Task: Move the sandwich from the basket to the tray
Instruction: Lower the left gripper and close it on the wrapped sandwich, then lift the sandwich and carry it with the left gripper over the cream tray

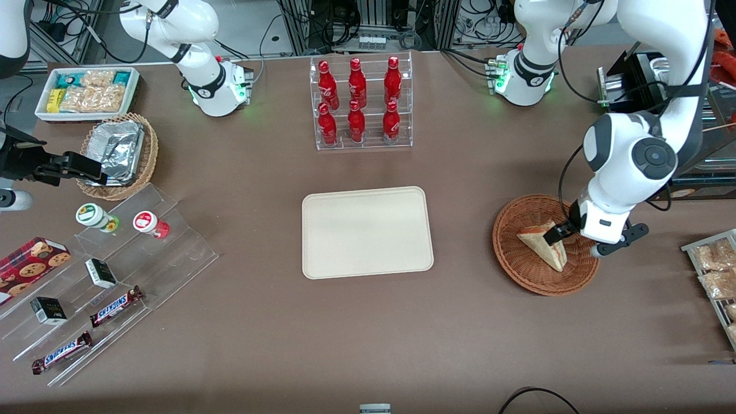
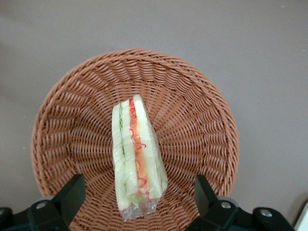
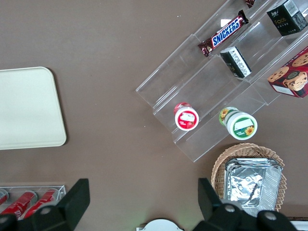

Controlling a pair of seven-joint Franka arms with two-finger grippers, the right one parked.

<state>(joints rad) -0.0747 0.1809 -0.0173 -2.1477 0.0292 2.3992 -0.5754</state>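
Note:
The sandwich (image 1: 545,244) is a clear-wrapped wedge of white bread with red and green filling. It lies in the round reddish-brown wicker basket (image 1: 517,270) toward the working arm's end of the table. My left gripper (image 1: 578,241) hangs just above the basket, open and empty. In the left wrist view the sandwich (image 2: 137,149) lies between the two spread black fingers (image 2: 72,195) of the gripper (image 2: 138,197), with the basket (image 2: 72,120) around it. The cream-beige tray (image 1: 367,232) lies empty at the table's middle, beside the basket, and also shows in the right wrist view (image 3: 26,108).
A clear rack of red bottles (image 1: 362,103) stands farther from the camera than the tray. A wire rack of bagged pastries (image 1: 716,270) lies beside the basket at the table's edge. A stepped acrylic stand (image 1: 103,276), a foil-filled tan basket (image 1: 118,152) and a white snack bin (image 1: 86,92) sit toward the parked arm's end.

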